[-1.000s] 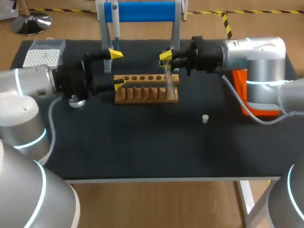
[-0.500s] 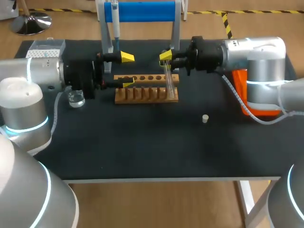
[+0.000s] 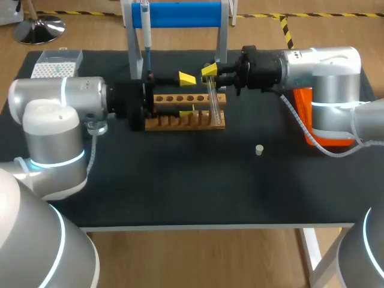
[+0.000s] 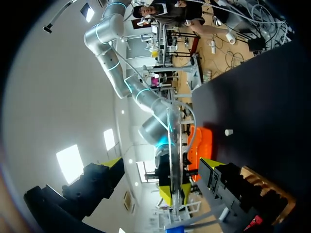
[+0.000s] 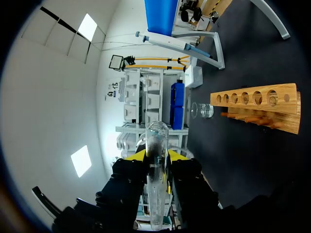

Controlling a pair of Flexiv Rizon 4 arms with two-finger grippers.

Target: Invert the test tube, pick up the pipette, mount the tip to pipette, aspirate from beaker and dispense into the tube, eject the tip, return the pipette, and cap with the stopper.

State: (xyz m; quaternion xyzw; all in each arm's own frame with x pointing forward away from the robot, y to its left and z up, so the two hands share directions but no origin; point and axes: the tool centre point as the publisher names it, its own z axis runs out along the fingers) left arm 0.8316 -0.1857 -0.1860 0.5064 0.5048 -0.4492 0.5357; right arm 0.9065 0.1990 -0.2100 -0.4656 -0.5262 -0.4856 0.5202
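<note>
— Left gripper, head view: spread wide, and over the last second it has slid from beside the beaker across the rack toward the test tube.
— And the right gripper?
— It hasn't moved, clamped on the test tube's upper part at the rack's end.
— Left wrist view?
— The test tube stands between the spread fingers. I see no contact, though it's hard to judge.
— Right wrist view?
— Both fingers pinch the test tube. Likely a handover for inverting, with the pipette untouched.

A wooden rack stands mid-way on the black table, a blue-topped stand behind it, an orange thing off to the right
</note>
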